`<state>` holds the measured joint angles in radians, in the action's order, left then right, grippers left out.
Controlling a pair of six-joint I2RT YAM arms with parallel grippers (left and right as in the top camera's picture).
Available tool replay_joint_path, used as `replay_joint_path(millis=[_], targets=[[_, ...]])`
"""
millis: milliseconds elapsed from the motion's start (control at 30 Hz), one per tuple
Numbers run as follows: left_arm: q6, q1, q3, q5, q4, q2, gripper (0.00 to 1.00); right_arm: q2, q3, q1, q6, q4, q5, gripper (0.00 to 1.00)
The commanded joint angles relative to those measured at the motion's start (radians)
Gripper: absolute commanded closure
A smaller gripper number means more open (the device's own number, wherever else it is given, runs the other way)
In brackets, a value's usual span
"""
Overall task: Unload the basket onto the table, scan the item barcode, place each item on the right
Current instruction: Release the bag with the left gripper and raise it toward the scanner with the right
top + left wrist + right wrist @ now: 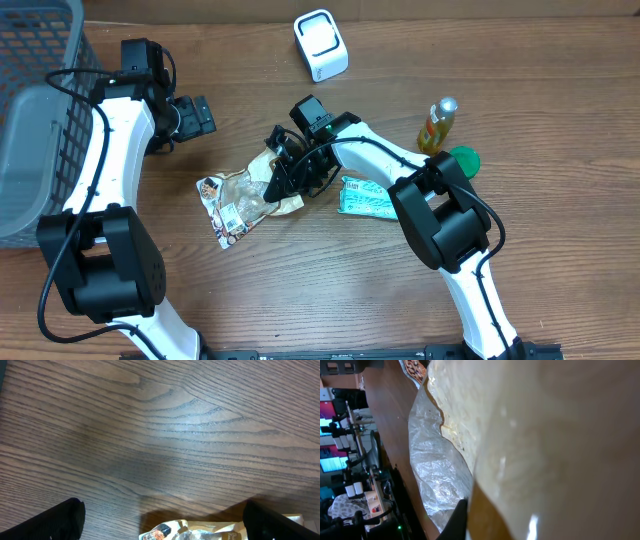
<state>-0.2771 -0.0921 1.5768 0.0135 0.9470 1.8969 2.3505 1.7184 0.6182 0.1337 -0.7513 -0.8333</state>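
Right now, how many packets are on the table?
2. A crinkly snack bag in the middle, pinched by the right gripper, and a teal packet beside it. The arm may hide more.

I count two arms on my feeds: one left arm [100, 150], one right arm [380, 150]. One grey basket [40, 70] at the table [560, 80] edge. One white scanner [321, 45]. One bottle [437, 126], one green cap [464, 158] just beside it. Flat packs: two in all, one crinkly bag [235, 200] and one teal packet [365, 200]. One table.
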Motion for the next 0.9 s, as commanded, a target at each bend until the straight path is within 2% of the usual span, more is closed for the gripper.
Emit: replay_joint_path(millis=[0, 867], targets=[[0.012, 0.001, 0.014, -0.014, -0.002, 0.000, 0.00, 0.019, 0.002, 0.007, -0.012, 0.002, 0.006, 0.96], [0.012, 0.001, 0.014, -0.014, -0.002, 0.000, 0.00, 0.019, 0.002, -0.031, -0.011, -0.005, 0.047, 0.96]])
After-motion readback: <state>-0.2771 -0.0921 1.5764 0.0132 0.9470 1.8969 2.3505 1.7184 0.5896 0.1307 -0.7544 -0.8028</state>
